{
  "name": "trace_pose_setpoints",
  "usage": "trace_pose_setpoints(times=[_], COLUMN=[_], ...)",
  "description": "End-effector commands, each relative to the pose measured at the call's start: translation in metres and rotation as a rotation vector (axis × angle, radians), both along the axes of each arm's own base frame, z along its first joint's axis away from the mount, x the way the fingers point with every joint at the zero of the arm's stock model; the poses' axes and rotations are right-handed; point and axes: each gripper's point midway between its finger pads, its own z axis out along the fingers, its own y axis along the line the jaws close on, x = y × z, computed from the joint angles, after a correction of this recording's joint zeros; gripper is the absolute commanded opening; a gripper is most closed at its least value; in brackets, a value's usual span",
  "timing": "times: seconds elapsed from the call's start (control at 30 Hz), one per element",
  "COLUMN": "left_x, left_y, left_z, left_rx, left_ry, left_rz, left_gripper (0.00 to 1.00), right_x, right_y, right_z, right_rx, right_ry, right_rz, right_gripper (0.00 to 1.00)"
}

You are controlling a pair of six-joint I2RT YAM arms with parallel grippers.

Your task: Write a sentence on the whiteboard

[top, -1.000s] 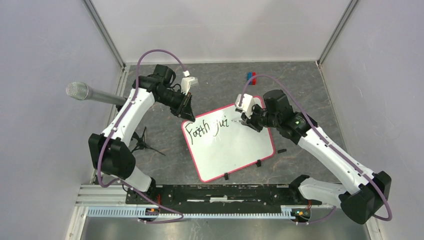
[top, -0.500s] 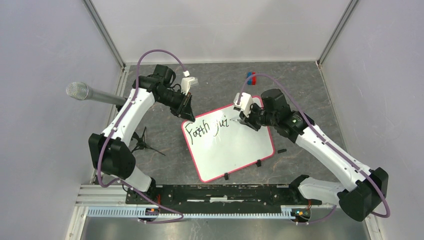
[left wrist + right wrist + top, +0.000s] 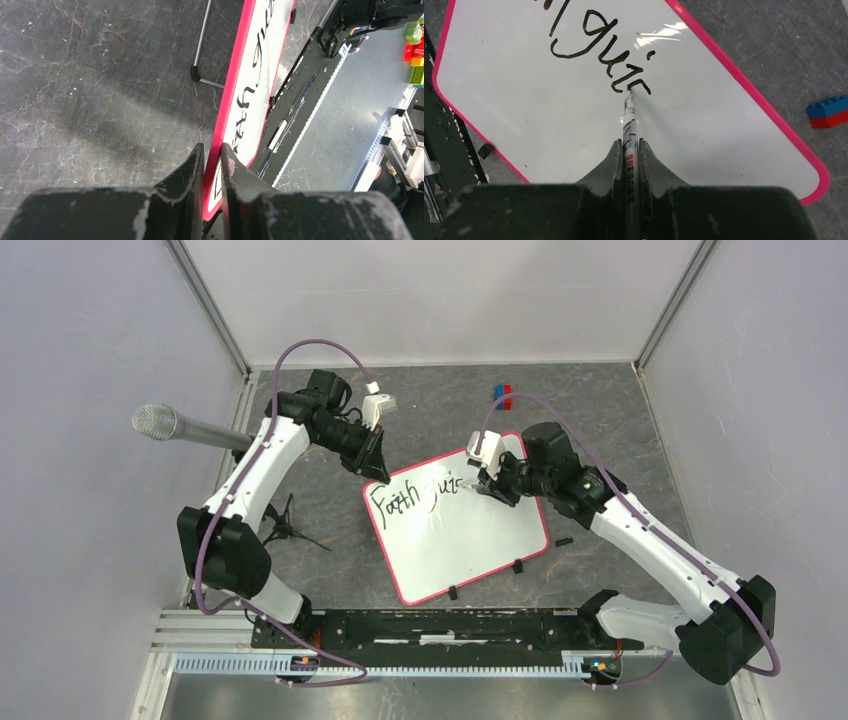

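Left arm: reaches from the lower left of the overhead view up and across to the whiteboard's (image 3: 460, 540) upper-left corner. The left gripper (image 3: 379, 473) points down. In the left wrist view, its jaws stand nearly closed, clamped on the red-pink rim at that corner.

Right arm: extends from the lower right toward centre frame. The right gripper (image 3: 489, 486) is closed on a marker (image 3: 630, 125). The tip touches the board at the end of the last stroke.

Writing: the sentence (image 3: 415, 498) is partial. It reads "Faith gui", followed by a short unfinished stroke, in black along the board's upper edge. The marker barrel carries a red label with small characters that are not legible.

Surface and room: the whiteboard stands propped at a slant and rotated at centre frame on a dark grey mottled worktop (image 3: 620, 420), enclosed by plain pale walls. Red and blue bricks (image 3: 503, 395) lie above the board. A microphone (image 3: 160, 422) projects in at the upper left.
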Motion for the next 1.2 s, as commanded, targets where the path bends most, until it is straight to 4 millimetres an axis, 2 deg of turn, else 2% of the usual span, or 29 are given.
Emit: trace_pose_setpoints(times=[0.0, 0.1, 0.2, 0.47, 0.83, 0.97, 1.17], left_x=[-0.011, -0.011, -0.011, -0.011, -0.011, -0.011, -0.009], left_y=[-0.005, -0.004, -0.004, -0.005, -0.004, -0.004, -0.005], left_z=[0.001, 0.001, 0.001, 0.001, 0.001, 0.000, 0.001], left_rx=[-0.009, -0.008, -0.008, -0.008, -0.006, -0.004, -0.008], left_ry=[-0.009, -0.009, -0.009, -0.008, -0.011, -0.009, -0.008], left_rz=[-0.053, -0.052, -0.051, -0.052, -0.053, -0.052, -0.051], left_gripper=[0.02, 0.02, 0.03, 0.02, 0.02, 0.02, 0.02], right_x=[-0.007, -0.009, -0.005, 0.022, 0.055, 0.056, 0.041], right_y=[-0.006, -0.011, -0.014, -0.017, -0.019, -0.019, -0.018], right_z=[-0.017, -0.021, -0.015, 0.017, 0.037, 0.039, 0.028], right_rx=[-0.020, -0.034, -0.037, -0.003, 0.018, 0.025, 0.033], right_ry=[0.028, 0.030, 0.006, -0.052, -0.100, -0.096, -0.050], right_rz=[-0.007, -0.016, -0.034, -0.093, -0.152, -0.148, -0.115], right_gripper=[0.00, 0.00, 0.00, 0.00, 0.00, 0.00, 0.00])
